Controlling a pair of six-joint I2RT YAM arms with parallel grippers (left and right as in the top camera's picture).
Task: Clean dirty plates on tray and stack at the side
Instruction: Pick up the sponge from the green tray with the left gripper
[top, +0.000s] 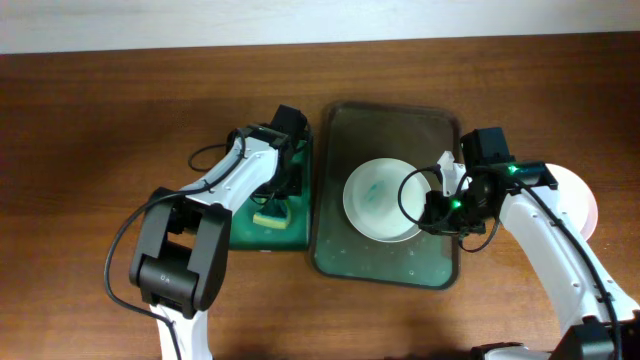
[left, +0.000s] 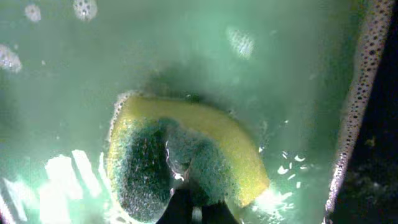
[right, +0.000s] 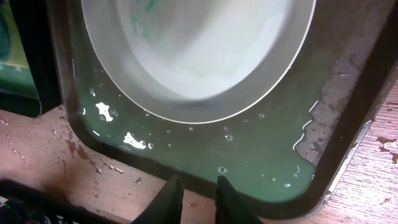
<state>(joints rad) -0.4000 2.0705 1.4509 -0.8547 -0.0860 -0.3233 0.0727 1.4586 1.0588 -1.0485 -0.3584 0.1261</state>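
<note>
1. A wooden bench (top: 100, 120) carries the whole wash-up job, and both robot arms are bent in over it.
2. The dark tray (top: 380, 260) sits mid-bench with a thin pool of greenish water in its near end.
3. A green tub (top: 295, 235) of soapy water stands just beside the tray's left edge.
4. A white plate (top: 375, 200) streaked teal in the middle lies on the tray. The right tool's looped black cable (top: 418, 222) overlaps its right side. A second plate (top: 585, 195) lies off the tray on the right, partly under the right arm.
5. A yellow sponge (left: 186, 155) with a green scouring face lies in the tub, folded at the middle.
6. The left tool (left: 193, 211) is pressed together and pinches the sponge at that fold.
7. The right tool (right: 198, 190) hangs over the tray's near rim, close to the plate, with its fingers a little spread and nothing between them.
8. The step in hand appears to be fetching the sponge for scrubbing. To do it well, keep the pinch firm and lift straight up out of the suds. The right tool should probably steady the plate's rim first, since the wet tray may let it slide. The scouring face should then go onto the teal streak.
</note>
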